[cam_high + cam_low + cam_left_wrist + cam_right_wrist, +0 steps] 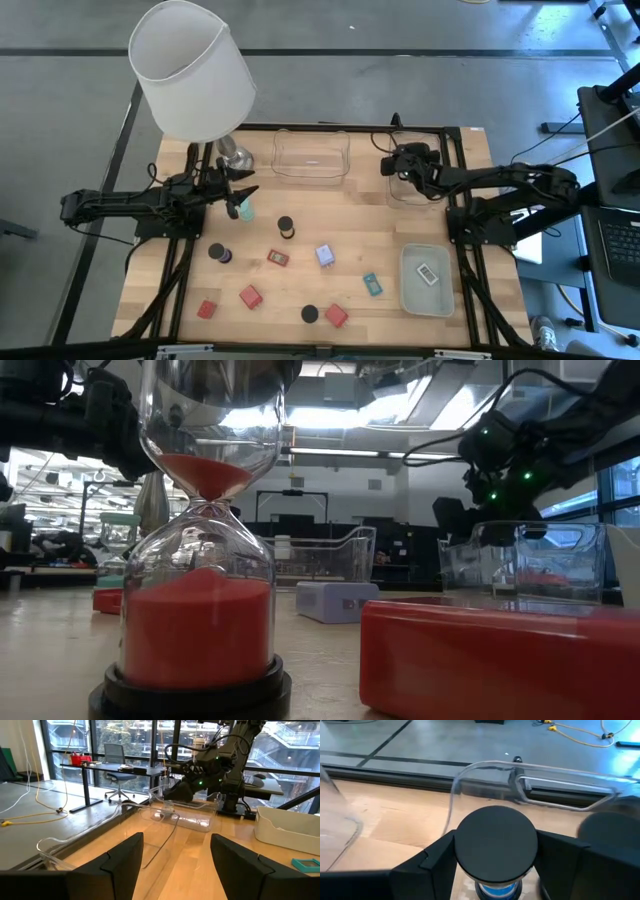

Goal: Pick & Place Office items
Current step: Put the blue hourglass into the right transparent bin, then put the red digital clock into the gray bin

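Right gripper clamps a black-capped hourglass with blue inside, we see it held over the clear tray at the table's far right. Left gripper hovers beside the lamp base, fingers apart, empty. We read no legible writing. Both arms reach inward.

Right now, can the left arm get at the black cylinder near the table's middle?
Probably yes: the open, empty left gripper hangs close to the black cylinder, only bare wood between; the right gripper holds another cylinder.
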Robot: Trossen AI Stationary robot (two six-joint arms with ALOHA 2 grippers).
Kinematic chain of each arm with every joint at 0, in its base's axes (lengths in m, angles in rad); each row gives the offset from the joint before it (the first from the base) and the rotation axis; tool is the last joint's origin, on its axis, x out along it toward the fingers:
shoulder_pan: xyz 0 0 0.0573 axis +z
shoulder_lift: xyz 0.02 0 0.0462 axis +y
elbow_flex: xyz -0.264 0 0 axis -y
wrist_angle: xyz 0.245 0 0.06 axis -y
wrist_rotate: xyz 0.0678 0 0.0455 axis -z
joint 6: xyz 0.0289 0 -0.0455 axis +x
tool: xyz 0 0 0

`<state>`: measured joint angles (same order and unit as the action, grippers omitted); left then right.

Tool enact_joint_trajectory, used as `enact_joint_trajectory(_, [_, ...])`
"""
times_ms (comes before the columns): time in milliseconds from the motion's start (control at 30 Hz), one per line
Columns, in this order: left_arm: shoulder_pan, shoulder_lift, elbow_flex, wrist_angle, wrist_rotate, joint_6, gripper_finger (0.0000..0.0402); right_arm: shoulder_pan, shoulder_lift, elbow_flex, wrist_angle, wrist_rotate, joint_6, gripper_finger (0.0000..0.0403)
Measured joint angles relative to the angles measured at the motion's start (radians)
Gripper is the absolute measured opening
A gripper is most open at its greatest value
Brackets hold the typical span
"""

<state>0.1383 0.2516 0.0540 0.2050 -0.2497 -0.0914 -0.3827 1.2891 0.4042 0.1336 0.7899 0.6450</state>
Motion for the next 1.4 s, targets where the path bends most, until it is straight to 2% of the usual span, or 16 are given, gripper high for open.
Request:
enact_joint_trajectory(200, [0.0, 0.0, 0.0, 0.0, 0.0, 0.0, 0.0228, -0.017, 0.012, 0.0, 0.006, -0.004, -0.002, 0.0221])
enact_joint_trajectory(633, [0.0, 0.0, 0.0, 0.007, 0.0, -0.015, 0.0228, -0.018, 0.012, 0.025, 0.021, -0.006, -0.081, 0.0295])
enact_joint_trajectory(800, [0.0, 0.0, 0.0, 0.012, 0.013, -0.084, 0.0228, -0.017, 0.012, 0.11, 0.007, -0.121, -0.193, 0.0303])
enact_joint_trajectory(933, [0.0, 0.0, 0.0, 0.008, 0.063, -0.13, 0.0228, -0.017, 0.011, 0.212, -0.1, -0.207, -0.234, 0.0303])
enact_joint_trajectory(1067, [-0.005, 0.011, 0.004, 0.007, 0.086, -0.143, 0.0237, -0.015, 0.011, 0.323, -0.295, -0.23, -0.239, 0.0303])
enact_joint_trajectory(1200, [-0.032, 0.047, 0.035, 0.008, 0.085, -0.123, 0.0249, 0.003, 0.01, 0.396, -0.434, -0.206, -0.238, 0.0303])
enact_joint_trajectory(1400, [-0.101, 0.148, 0.101, 0.01, 0.084, -0.106, 0.0263, 0.083, 0.006, 0.43, -0.478, -0.116, -0.244, 0.0304])
